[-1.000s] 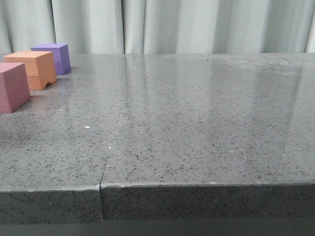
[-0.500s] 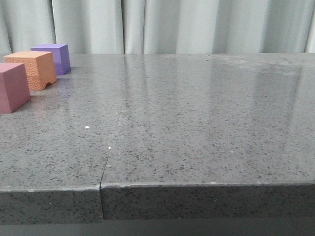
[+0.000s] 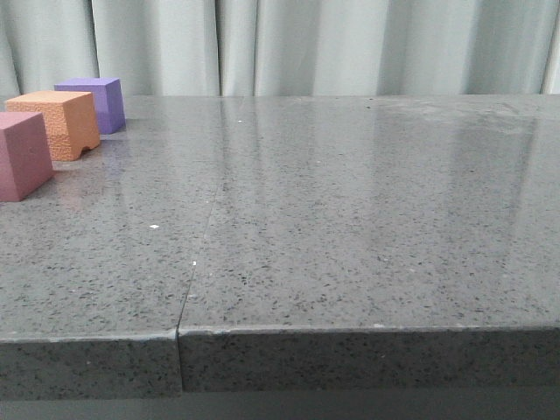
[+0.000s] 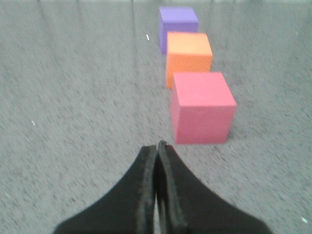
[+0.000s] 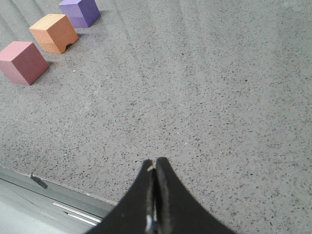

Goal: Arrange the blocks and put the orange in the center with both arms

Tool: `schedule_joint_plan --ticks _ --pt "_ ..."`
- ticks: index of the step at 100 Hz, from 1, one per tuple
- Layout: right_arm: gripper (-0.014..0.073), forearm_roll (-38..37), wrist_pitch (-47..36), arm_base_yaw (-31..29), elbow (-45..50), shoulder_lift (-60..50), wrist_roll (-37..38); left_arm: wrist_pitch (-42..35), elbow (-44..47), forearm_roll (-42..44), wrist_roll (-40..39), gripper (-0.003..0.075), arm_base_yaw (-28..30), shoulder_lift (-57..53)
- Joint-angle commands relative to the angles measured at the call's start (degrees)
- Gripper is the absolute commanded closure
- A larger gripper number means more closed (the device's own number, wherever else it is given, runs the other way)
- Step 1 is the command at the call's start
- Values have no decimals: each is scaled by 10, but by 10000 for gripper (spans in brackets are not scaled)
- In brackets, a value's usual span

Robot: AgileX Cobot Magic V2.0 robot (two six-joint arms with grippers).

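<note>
Three cubes stand in a row at the table's far left: the pink block nearest, the orange block with its arched notch in the middle, the purple block farthest. They also show in the left wrist view as pink, orange and purple, and in the right wrist view as pink, orange and purple. My left gripper is shut and empty, a little short of the pink block. My right gripper is shut and empty near the table's front edge. Neither gripper shows in the front view.
The grey speckled table has a seam running from its front edge toward the back. A pale curtain hangs behind it. The table's front edge and a metal rail show in the right wrist view.
</note>
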Motion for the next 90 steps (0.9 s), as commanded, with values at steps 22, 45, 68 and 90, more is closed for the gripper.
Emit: schedule_joint_plan --ticks 22,45,68,90 --pt "663 -4 -40 1 -14 3 -7 -206 101 -102 137 741 91 -88" --pt "663 -4 -40 1 -14 3 -7 -207 177 -107 137 741 98 -184" --pt "663 -4 -39 1 -14 3 -7 -245 234 -107 137 741 98 -239" --pt "663 -4 -38 1 -14 3 -7 -250 234 -112 137 741 98 -240"
